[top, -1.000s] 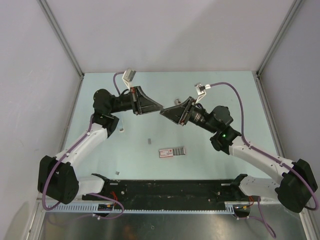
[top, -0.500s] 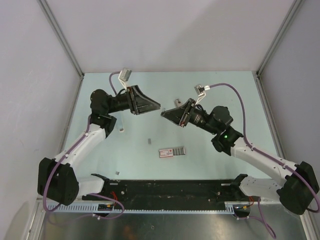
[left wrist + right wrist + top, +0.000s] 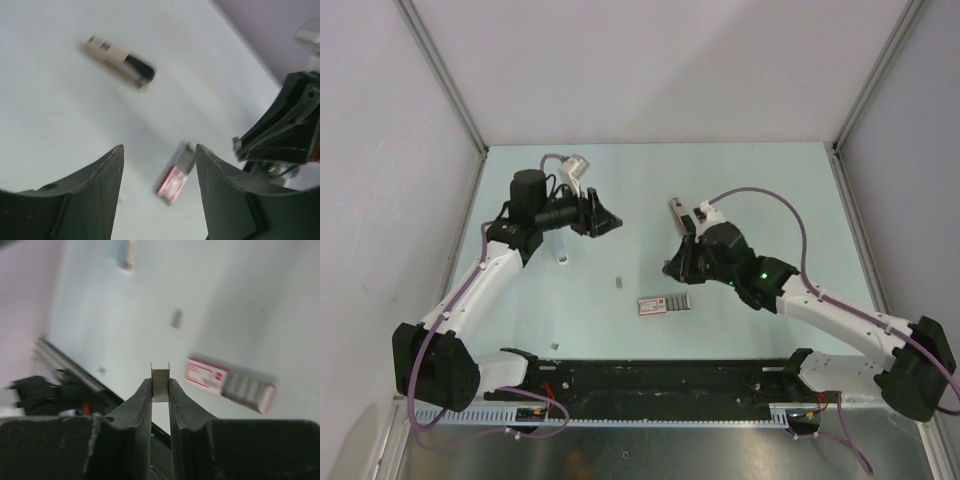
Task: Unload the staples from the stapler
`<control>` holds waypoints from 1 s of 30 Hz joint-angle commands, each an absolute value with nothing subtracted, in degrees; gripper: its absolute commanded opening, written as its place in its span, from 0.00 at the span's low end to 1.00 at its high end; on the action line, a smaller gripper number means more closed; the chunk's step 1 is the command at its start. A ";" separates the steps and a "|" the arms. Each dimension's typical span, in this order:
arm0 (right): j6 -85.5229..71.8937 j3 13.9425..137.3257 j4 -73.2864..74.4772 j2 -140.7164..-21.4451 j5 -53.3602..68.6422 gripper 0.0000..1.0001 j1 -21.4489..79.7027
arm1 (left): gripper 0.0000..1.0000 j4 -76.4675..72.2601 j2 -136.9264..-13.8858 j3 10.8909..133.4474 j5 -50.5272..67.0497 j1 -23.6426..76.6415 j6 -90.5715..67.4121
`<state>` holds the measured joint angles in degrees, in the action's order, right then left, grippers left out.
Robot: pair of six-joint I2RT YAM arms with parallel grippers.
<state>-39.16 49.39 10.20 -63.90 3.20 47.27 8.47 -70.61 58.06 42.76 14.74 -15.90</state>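
One narrow bar lies flat on the smooth pale table (image 3: 770, 190): your stapler (image 3: 120, 61), beige with a notched far end and a rounded black nose, free of both grippers. Nearer the left wrist camera sits the flat red-and-white box (image 3: 174, 176), with a grey ribbed section at one end. In the top view the staples (image 3: 619, 283), a tiny grey strip, rest on the table just left of that box, touching nothing. Your right gripper (image 3: 161, 390) is clenched on a thin pale U-section metal piece (image 3: 161, 376), whose two upright edges show above the black tapered fingers. Your left gripper (image 3: 159, 150) hangs released, its broad dark fingers spread with nothing between them. A small pale sliver (image 3: 563, 252) lies beside your left forearm
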 commanded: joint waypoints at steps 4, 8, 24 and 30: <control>-41.55 52.46 25.70 -74.60 -13.67 0.11 54.08 | 0.63 21.81 -68.50 51.92 28.91 14.50 8.86; -43.68 53.54 26.39 -80.19 -16.47 0.06 56.30 | 0.63 21.88 -66.91 49.07 28.38 14.55 11.95; -45.31 56.94 27.70 -89.79 -23.05 0.09 60.52 | 0.61 22.50 -63.86 44.75 31.46 14.50 14.96; -45.53 57.42 28.99 -91.79 -24.62 0.09 61.16 | 0.61 22.50 -63.64 44.41 31.69 14.65 14.92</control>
<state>-44.38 55.11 27.27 -90.61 -21.12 60.47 22.85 -65.52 44.73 29.15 14.76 11.07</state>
